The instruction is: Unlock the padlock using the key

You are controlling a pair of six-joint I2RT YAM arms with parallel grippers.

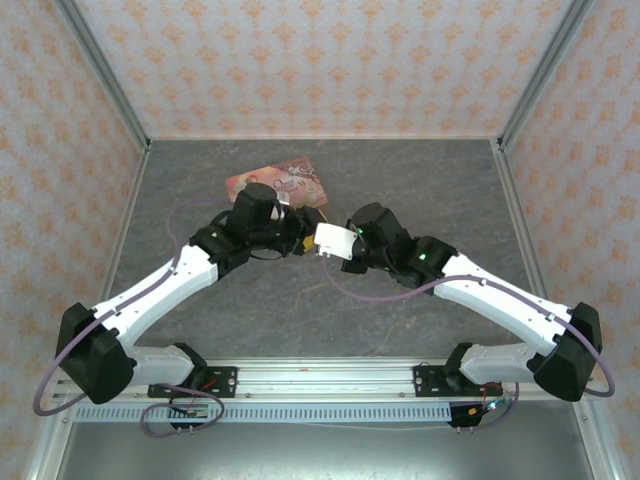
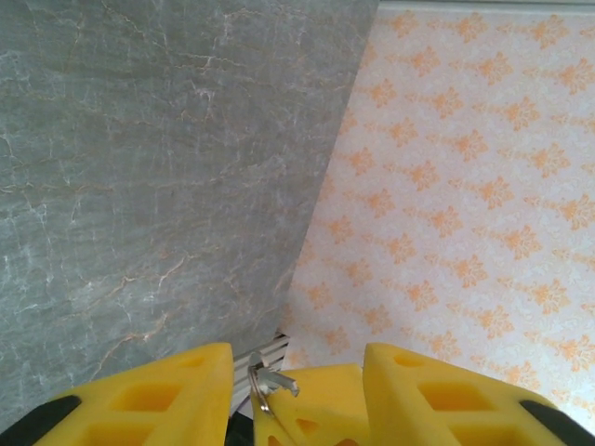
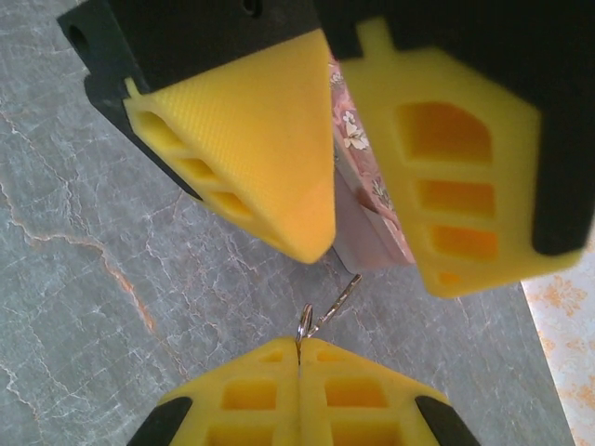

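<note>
My right gripper [image 3: 299, 342] is shut on a small silver key [image 3: 335, 299], pinching it by its ring [image 3: 303, 323], and the blade points up and to the right. Just beyond it hangs my left gripper [image 3: 376, 265], open, one yellow finger [image 3: 270, 177] on each side of the key's tip. In the left wrist view the key [image 2: 274, 379] and the right gripper's fingertips [image 2: 321, 404] sit between the left gripper's [image 2: 297, 358] spread fingers. From above, the two grippers [image 1: 298, 238] [image 1: 322, 243] meet nose to nose at mid-table. The teal padlock is hidden.
A pink illustrated tin [image 1: 280, 183] lies flat on the grey marbled table [image 1: 400, 170], just behind the left gripper; its edge [image 3: 367, 237] shows between the left fingers. Patterned walls [image 1: 300, 60] enclose the table on three sides.
</note>
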